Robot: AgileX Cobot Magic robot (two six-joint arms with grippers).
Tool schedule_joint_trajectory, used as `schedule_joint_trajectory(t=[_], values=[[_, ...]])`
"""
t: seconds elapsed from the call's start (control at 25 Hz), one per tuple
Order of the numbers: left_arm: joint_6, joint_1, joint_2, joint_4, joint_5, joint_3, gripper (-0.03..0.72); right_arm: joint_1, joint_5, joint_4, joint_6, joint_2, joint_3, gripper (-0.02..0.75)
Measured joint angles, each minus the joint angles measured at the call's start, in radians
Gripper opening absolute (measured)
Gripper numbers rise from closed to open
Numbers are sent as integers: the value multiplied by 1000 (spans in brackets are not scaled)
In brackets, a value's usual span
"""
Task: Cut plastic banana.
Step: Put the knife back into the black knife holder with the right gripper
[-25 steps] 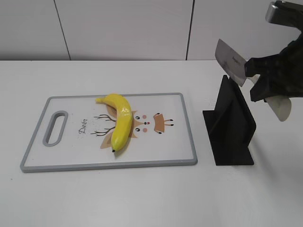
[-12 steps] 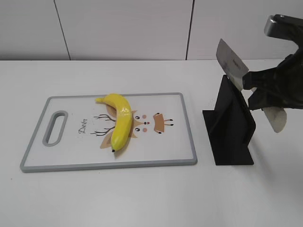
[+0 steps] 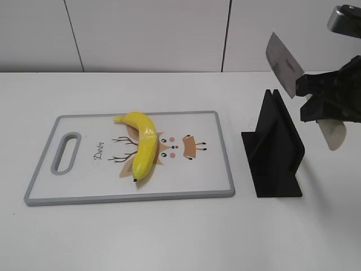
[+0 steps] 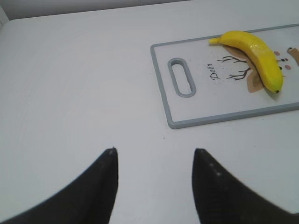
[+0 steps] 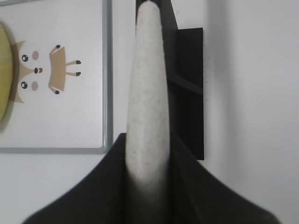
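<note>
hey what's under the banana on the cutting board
The banana lies on the cutting board, across a printed cartoon deer and its antlers. Whatever part of the drawing sits directly beneath the banana is covered.

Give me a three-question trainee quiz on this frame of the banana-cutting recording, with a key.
1. True or false: the knife is clear of the black knife stand.
2. Which gripper holds the knife? A) left gripper B) right gripper C) neither
3. Fill in: the plastic banana lies on the ____.

Key
1. True. The blade is up in the air, above the stand's slot.
2. B. The right gripper is shut on the pale knife handle; the left hangs open over bare table.
3. Cutting board. The banana lies uncut across its printed deer picture.
</note>
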Motion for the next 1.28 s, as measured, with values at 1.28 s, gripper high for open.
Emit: schedule_joint_trajectory(t=[1.28], values=[[0,0,0,0,-1,0,477,0,9,56,-61,19,-1,167]])
